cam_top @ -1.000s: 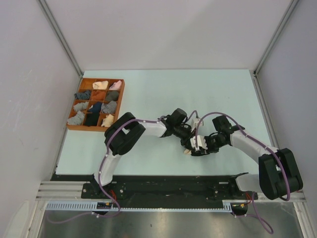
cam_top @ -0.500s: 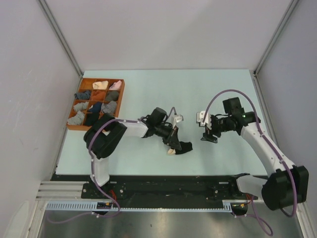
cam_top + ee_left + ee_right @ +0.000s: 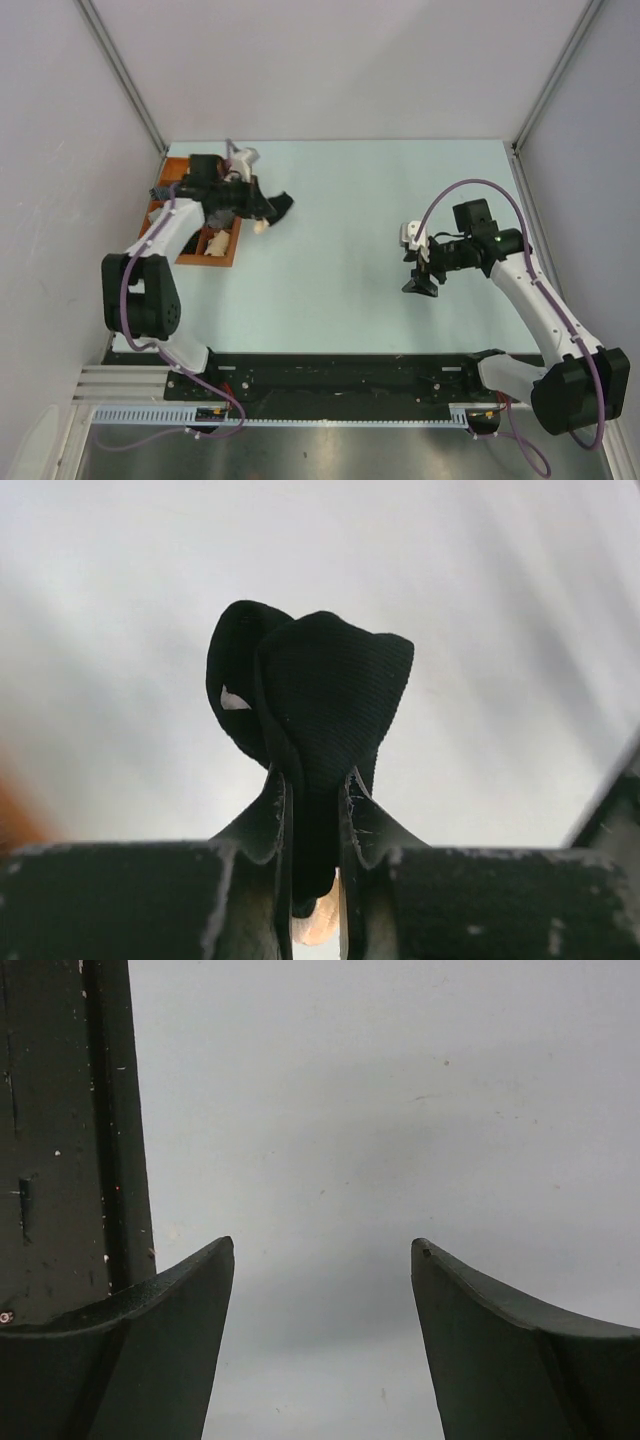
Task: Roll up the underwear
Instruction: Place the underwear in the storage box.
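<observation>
The underwear is a black bundle with a cream-beige edge. My left gripper is shut on it and holds it above the table, just right of the tray. In the left wrist view the black fabric bulges out past my gripper, with a bit of cream showing lower between the jaws. My right gripper is open and empty over the right half of the table. It shows only bare table between its fingers in the right wrist view.
A brown wooden tray with compartments of small grey, navy, pink and cream rolled bundles stands at the left edge, partly under my left arm. Grey walls close in the table at left, back and right.
My left gripper has carried the underwear from the table's front middle far to the back left, beside the tray. My right gripper rose higher above the table and now stands open.
</observation>
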